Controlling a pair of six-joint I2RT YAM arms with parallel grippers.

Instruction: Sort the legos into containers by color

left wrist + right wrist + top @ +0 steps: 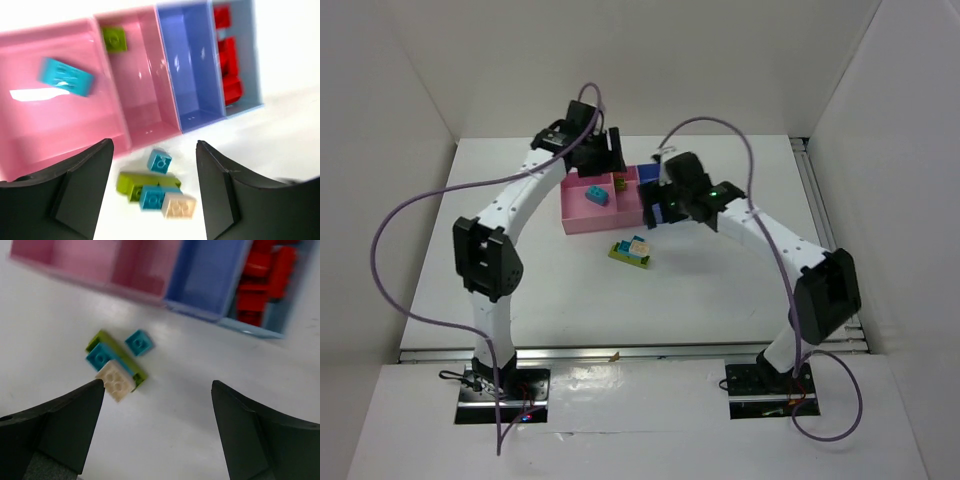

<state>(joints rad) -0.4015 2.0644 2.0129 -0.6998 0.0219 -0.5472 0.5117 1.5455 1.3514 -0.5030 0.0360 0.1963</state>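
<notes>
A small stack of legos (631, 251) lies on the white table in front of the containers (582, 218): a yellow-green brick (131, 183), a cyan brick (151, 197), a beige brick (179, 207) and a loose cyan brick (159, 161). It also shows in the right wrist view (115, 366). A cyan brick (66, 76) lies in the wide pink bin, a green brick (114, 39) in the second pink bin, and red bricks (229, 67) in the light blue bin. The periwinkle bin (192, 70) holds nothing. My left gripper (154, 187) is open above the pink bins. My right gripper (157, 427) is open and empty.
White walls enclose the table on three sides. A rail runs along the table's right edge (820, 210). Purple cables loop from both arms.
</notes>
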